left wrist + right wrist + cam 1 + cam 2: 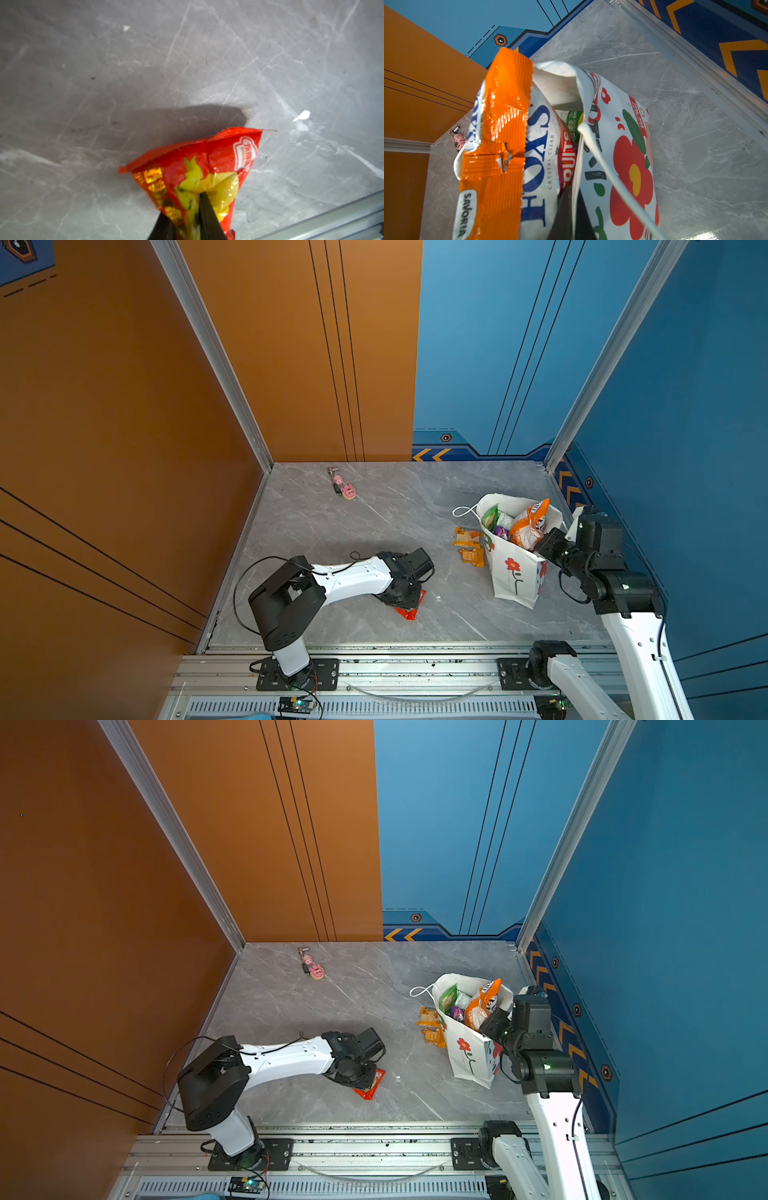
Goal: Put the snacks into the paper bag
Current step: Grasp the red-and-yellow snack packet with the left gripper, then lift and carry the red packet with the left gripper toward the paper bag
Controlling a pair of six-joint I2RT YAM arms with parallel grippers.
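Roughly two-thirds done: paper bag [515,572] stands upright w/ green packet [490,516], purple one [500,532] & orange bag [528,526] poking out its top. Left outside: two orange sachets [469,545] just beside the paper bag, plus red-yellow bag [207,166] well apart from it. Left gripper [182,207] pinches that red-yellow bag, prob. the pickup step. Right gripper [573,199] is pressed together on the paper bag's rim, steadying it.

Grey marble-look floor [374,531], orange wall [104,406] left, blue walls [685,364] right, aluminium corner posts [216,356].
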